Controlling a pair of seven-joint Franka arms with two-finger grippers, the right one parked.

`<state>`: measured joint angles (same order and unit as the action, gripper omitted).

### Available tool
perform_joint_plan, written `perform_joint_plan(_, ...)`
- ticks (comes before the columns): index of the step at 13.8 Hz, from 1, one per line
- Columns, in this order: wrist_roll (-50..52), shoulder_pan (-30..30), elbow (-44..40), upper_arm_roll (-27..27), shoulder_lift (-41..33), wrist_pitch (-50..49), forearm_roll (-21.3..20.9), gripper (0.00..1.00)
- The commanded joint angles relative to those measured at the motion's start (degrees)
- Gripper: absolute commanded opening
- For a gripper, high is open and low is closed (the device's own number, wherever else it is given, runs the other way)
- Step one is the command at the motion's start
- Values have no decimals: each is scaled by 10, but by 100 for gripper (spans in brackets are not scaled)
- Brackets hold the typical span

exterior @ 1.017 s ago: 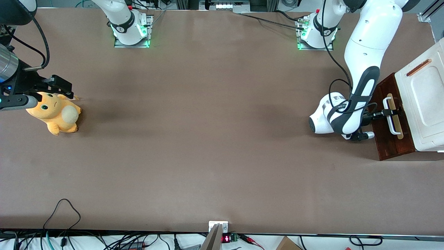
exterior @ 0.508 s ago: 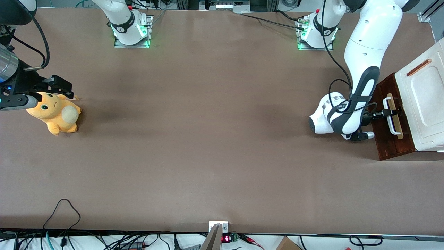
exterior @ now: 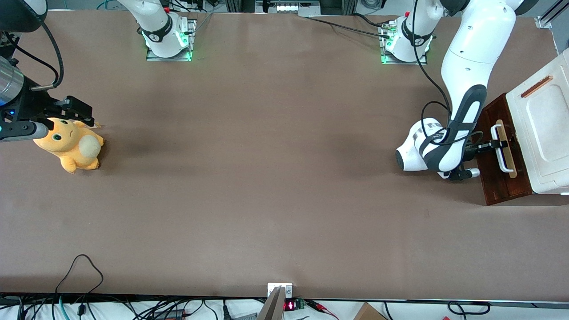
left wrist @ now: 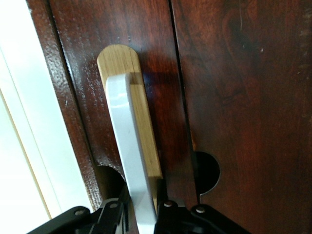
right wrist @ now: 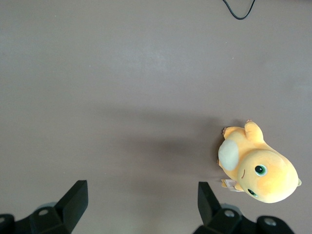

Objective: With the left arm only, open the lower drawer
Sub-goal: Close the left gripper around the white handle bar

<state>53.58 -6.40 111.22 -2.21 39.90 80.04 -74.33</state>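
Nothing has shifted that we can see since the earlier frames: our gripper (exterior: 501,144) still sits closed on the white handle (left wrist: 127,151), one finger on either side of the bar. We judge the risk to be slipping off the smooth bar if we pull at an angle. Around the handle, the lower drawer (exterior: 500,178) stands at the working arm's end of the desk (exterior: 266,178), its dark front directly before the gripper, under the white top box (exterior: 544,138).
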Motion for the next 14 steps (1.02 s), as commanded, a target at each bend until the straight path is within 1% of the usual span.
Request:
perform_joint_plan(1,3,0,-6,-1,-6,-8,11,24)
perform_joint_plan(6,4,-1,-19,-1,-10,-7,39,23)
perform_joint_plan(14,3,2,-23,-1,-10,-4,44,21)
